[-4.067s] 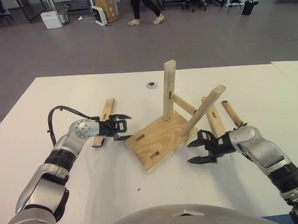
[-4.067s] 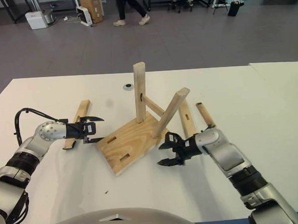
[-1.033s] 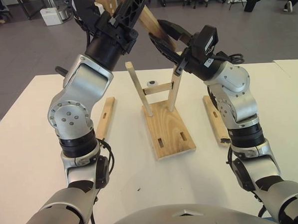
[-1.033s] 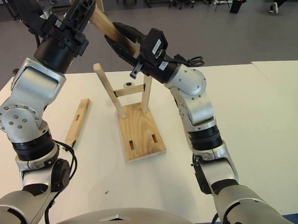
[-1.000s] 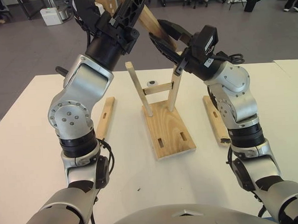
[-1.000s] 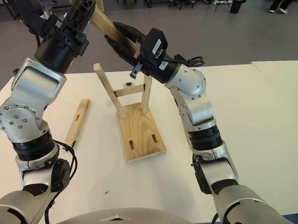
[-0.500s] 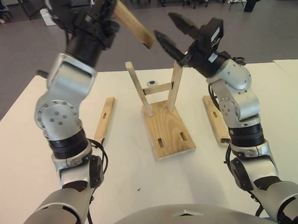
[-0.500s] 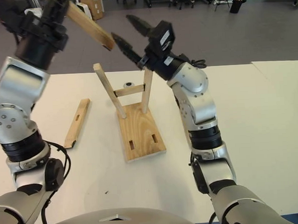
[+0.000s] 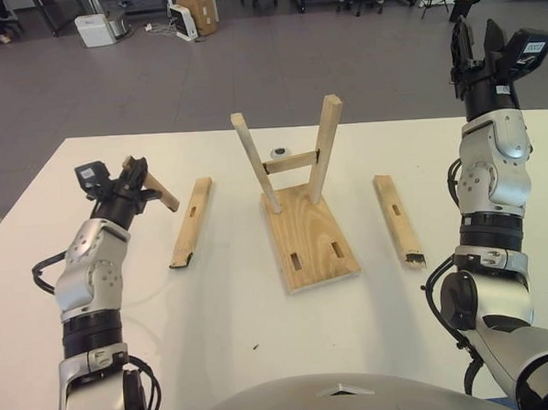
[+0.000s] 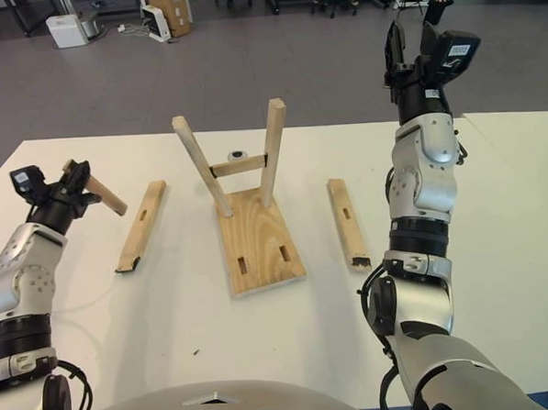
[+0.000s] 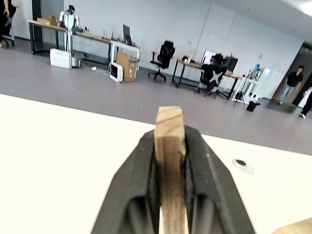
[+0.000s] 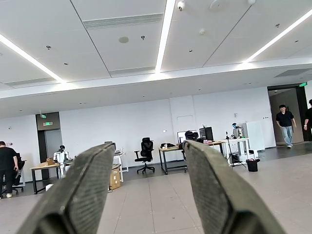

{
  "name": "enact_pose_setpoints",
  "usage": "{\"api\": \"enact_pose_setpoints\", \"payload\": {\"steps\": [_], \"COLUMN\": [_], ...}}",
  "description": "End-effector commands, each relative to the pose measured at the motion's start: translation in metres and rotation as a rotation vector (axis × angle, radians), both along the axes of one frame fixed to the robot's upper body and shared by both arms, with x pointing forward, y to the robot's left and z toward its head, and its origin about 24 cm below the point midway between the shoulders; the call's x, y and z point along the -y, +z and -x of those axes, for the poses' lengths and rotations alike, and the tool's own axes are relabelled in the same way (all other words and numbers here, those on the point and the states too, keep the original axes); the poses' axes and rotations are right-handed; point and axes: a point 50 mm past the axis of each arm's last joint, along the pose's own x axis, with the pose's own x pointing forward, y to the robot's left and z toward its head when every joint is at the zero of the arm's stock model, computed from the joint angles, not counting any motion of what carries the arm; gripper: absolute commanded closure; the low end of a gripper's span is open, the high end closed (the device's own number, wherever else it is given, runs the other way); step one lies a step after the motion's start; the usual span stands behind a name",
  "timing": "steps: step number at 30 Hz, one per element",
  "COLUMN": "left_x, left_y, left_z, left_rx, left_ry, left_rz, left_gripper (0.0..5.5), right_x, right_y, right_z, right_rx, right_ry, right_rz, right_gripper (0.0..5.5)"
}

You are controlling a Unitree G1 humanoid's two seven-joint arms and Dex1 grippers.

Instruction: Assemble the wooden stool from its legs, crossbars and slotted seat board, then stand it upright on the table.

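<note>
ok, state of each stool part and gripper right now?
seat board: flat on table, two slots empty
fitted legs: standing up, joined by crossbar
left loose leg: lying flat
right loose leg: lying flat
left gripper: shut on wooden piece
right gripper: open, raised

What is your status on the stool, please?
Left gripper shut on wooden piece. Right gripper open, raised. Seat board flat, two legs in. Loose pieces alongside.
</note>
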Motion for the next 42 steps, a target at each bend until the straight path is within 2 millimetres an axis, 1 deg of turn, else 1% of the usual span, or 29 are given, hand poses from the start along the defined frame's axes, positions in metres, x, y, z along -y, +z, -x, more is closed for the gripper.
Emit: {"api": "enact_pose_setpoints", "payload": {"steps": [1, 4, 7, 10, 13, 15, 17, 19, 22, 25, 26, 27, 29, 32, 34, 37, 40, 42], "left_x": [0.013, 0.016, 0.011, 0.009, 0.014, 0.021, 0.032, 0.040, 0.044, 0.051, 0.054, 0.056, 0.056, 0.055, 0.056, 0.058, 0.057, 0.055], "left_y": [-0.011, -0.021, -0.023, -0.026, -0.035, -0.041, -0.052, -0.063, -0.087, -0.103, -0.105, -0.106, -0.106, -0.096, -0.090, -0.087, -0.095, -0.098], "left_z": [-0.015, -0.019, -0.021, -0.022, -0.019, -0.013, -0.003, 0.011, 0.047, 0.085, 0.094, 0.097, 0.091, 0.072, 0.065, 0.061, 0.064, 0.059], "left_rx": [-0.026, -0.052, -0.064, -0.080, -0.111, -0.120, -0.132, -0.145, -0.200, -0.276, -0.304, -0.326, -0.358, -0.363, -0.367, -0.380, -0.428, -0.438], "left_ry": [-0.034, -0.023, 0.019, 0.049, 0.040, 0.013, -0.023, -0.017, 0.035, 0.063, 0.062, 0.060, 0.052, 0.004, -0.036, -0.058, -0.073, -0.068], "left_rz": [-0.012, -0.021, -0.050, -0.038, -0.077, -0.142, -0.215, -0.213, -0.176, -0.135, -0.120, -0.117, -0.123, -0.181, -0.212, -0.237, -0.241, -0.239], "left_gripper": [5.10, 5.10, 5.10, 5.10, 5.10, 5.10, 5.10, 5.10, 5.10, 5.10, 5.10, 5.10, 5.10, 5.10, 5.10, 5.10, 5.10, 5.10], "right_x": [-0.002, -0.004, -0.006, -0.008, -0.012, -0.016, -0.020, -0.022, -0.023, -0.023, -0.022, -0.021, -0.021, -0.024, -0.025, -0.026, -0.025, -0.027], "right_y": [-0.010, -0.010, -0.011, -0.011, -0.011, -0.013, -0.017, -0.019, -0.022, -0.025, -0.026, -0.027, -0.028, -0.029, -0.031, -0.033, -0.033, -0.035], "right_z": [0.000, -0.001, 0.000, 0.000, 0.000, 0.000, 0.001, 0.002, 0.004, 0.006, 0.007, 0.008, 0.008, 0.008, 0.008, 0.009, 0.010, 0.010], "right_rx": [-0.025, -0.025, -0.025, -0.022, -0.018, -0.022, -0.031, -0.035, -0.043, -0.051, -0.055, -0.058, -0.067, -0.072, -0.077, -0.082, -0.087, -0.093], "right_ry": [0.005, 0.012, 0.023, 0.028, 0.038, 0.050, 0.061, 0.069, 0.072, 0.069, 0.065, 0.062, 0.063, 0.067, 0.069, 0.068, 0.065, 0.067], "right_rz": [0.032, 0.034, 0.039, 0.047, 0.064, 0.074, 0.073, 0.072, 0.074, 0.074, 0.075, 0.076, 0.080, 0.084, 0.085, 0.083, 0.082, 0.082], "right_gripper": [2.88, 2.88, 2.88, 2.88, 2.88, 2.88, 2.88, 2.88, 2.88, 2.88, 2.88, 2.88, 2.88, 2.88, 2.88, 2.88, 2.88, 2.88]}}
